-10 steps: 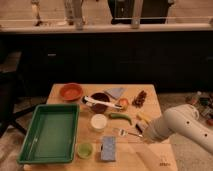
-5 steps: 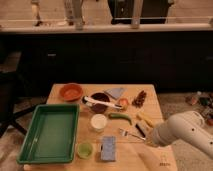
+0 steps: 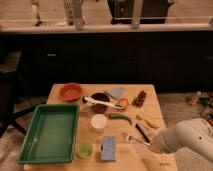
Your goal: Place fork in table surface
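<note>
The fork (image 3: 131, 137) is thin and silvery, low over the tan wooden table surface (image 3: 127, 160) at its front right, tines pointing left toward the white cup (image 3: 99, 121). Its handle end runs into my gripper (image 3: 151, 145), which sits at the tip of the white arm (image 3: 185, 141) coming in from the right. The fork is held above the wood. The gripper's tip is largely hidden by the arm's body.
A green tray (image 3: 50, 132) fills the left side. An orange bowl (image 3: 71, 91), a dark bowl with a white-handled utensil (image 3: 99, 102), a green pepper (image 3: 120, 117), a blue sponge (image 3: 108, 148), a small green cup (image 3: 84, 149), a yellow item (image 3: 148, 120) and a dark bar (image 3: 142, 131) crowd the table.
The arm and gripper have moved toward the front right edge of the table and lower, with the fork's handle end staying at the gripper.
</note>
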`<state>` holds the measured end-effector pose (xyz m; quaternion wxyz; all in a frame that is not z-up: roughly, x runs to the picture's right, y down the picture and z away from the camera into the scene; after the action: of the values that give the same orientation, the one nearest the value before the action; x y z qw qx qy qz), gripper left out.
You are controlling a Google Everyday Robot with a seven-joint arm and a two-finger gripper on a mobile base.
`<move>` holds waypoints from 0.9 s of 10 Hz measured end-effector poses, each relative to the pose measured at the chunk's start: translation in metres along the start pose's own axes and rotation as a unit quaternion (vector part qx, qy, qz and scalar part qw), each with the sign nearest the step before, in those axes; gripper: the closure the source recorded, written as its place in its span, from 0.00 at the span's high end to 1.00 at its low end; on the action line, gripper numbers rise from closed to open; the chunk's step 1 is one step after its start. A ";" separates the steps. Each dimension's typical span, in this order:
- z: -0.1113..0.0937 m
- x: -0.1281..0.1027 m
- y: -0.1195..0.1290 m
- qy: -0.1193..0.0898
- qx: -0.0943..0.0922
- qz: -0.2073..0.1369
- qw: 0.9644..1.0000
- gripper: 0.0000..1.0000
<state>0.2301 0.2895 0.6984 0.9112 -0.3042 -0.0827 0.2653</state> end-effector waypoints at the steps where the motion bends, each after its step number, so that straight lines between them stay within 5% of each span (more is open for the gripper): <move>1: 0.002 0.003 0.002 0.001 -0.002 0.001 1.000 0.00; 9: 0.017 0.012 0.005 0.003 -0.010 0.013 1.000 0.06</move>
<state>0.2324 0.3078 0.7084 0.9047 -0.3151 -0.0788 0.2759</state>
